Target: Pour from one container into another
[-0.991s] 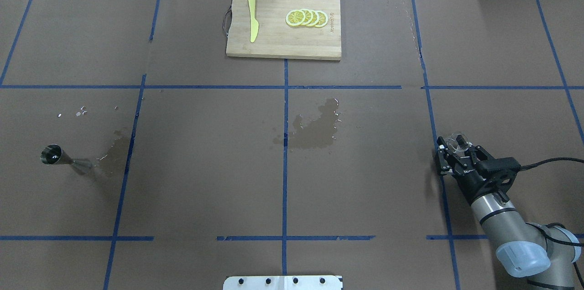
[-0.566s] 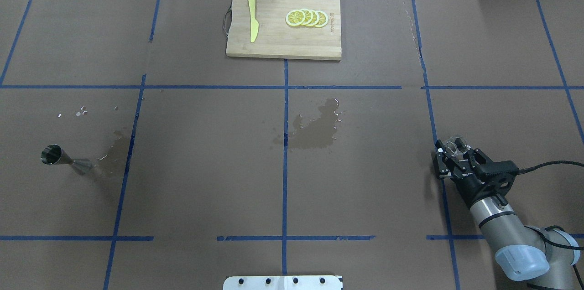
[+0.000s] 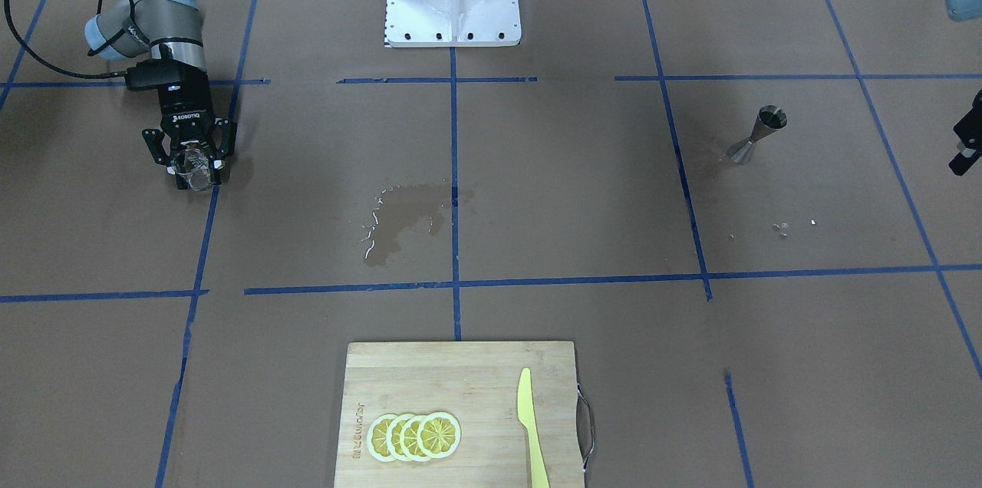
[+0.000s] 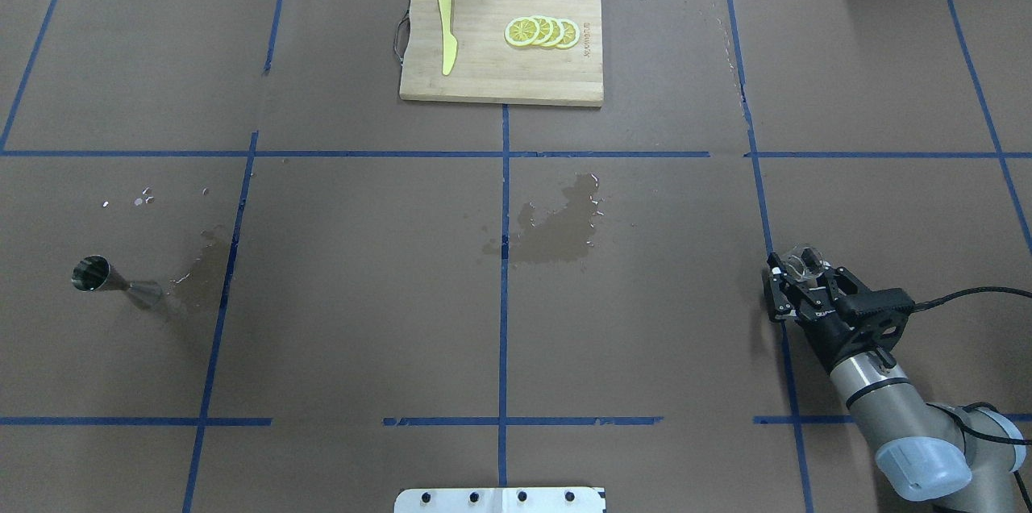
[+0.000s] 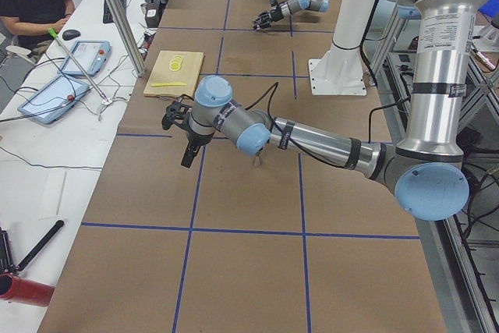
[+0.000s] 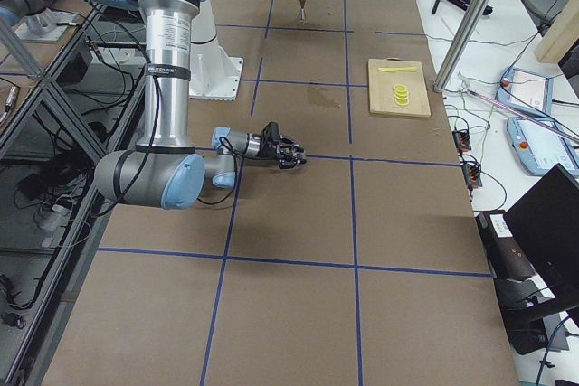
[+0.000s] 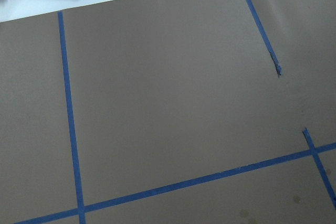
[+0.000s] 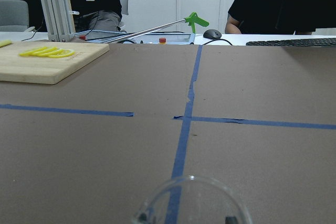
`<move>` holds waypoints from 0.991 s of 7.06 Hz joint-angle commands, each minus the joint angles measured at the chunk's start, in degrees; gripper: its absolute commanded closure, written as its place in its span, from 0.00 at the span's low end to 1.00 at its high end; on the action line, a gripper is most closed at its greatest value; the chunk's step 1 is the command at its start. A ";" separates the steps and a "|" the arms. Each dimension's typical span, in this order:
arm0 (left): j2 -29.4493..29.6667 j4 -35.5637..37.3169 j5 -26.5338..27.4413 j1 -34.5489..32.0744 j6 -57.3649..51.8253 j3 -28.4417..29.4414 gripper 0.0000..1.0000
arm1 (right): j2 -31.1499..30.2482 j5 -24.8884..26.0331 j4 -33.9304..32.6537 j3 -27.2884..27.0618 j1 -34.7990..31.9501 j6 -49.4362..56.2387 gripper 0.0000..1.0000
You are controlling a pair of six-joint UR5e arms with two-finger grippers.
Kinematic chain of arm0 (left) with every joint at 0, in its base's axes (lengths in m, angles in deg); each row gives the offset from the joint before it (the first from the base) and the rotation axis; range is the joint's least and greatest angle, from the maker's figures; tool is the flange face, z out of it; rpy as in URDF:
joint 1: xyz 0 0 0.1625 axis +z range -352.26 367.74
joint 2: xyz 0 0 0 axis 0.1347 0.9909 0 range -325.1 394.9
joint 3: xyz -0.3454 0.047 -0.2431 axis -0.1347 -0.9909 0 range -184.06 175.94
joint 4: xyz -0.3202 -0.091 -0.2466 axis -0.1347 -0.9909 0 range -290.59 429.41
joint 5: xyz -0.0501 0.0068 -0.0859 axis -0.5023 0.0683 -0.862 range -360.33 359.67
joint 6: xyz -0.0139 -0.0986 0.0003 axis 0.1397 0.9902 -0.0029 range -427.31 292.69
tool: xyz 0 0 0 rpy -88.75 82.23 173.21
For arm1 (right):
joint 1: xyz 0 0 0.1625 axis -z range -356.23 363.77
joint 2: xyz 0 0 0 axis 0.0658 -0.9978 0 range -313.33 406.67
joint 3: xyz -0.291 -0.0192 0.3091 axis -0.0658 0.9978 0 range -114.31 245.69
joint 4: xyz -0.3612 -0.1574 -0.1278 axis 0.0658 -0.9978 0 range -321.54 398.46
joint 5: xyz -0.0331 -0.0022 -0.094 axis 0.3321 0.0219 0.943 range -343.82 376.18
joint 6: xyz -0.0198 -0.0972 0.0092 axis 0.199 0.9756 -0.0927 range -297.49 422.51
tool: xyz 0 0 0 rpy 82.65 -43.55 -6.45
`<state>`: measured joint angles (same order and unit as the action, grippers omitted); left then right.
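**Keep the cup level as it is set down**

The right gripper is clenched on the clear glass cup, low at the table's right side. The steel jigger stands upright far across on the left, beside 1 wet patch. I judge the set-down needs a level rim, then an opening of the fingers. No liquid can be made out in either vessel. The left gripper is open.
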<state>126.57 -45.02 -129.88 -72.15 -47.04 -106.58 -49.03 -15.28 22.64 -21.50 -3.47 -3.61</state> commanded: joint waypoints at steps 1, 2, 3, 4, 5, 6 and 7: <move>0.00 0.00 0.17 0.00 0.03 -0.13 0.00 | -0.19 -0.10 0.00 0.00 0.12 0.21 0.14; 0.00 0.00 0.17 0.00 0.03 -0.05 0.00 | -0.28 -0.27 0.00 0.00 0.03 0.30 0.14; 0.00 0.00 0.17 0.00 0.03 -0.05 0.00 | -0.19 -0.36 0.00 0.00 0.03 0.30 0.14; 0.00 0.00 0.17 0.00 -0.06 -0.05 0.00 | -0.19 -0.36 0.00 -0.18 0.03 0.38 0.15; 0.00 0.00 0.17 0.00 0.03 -0.05 0.00 | -0.19 -0.36 0.00 -0.18 0.12 0.38 0.17; 0.00 0.00 0.17 0.00 0.03 -0.13 0.00 | -0.19 -0.45 0.00 -0.27 0.12 0.38 0.22; 0.00 0.00 0.17 0.00 0.03 -0.14 0.00 | -0.19 -0.36 0.00 -0.27 0.12 0.38 0.22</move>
<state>126.57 -45.02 -129.71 -72.15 -47.02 -106.68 -49.22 -15.68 22.64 -21.72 -3.36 -3.23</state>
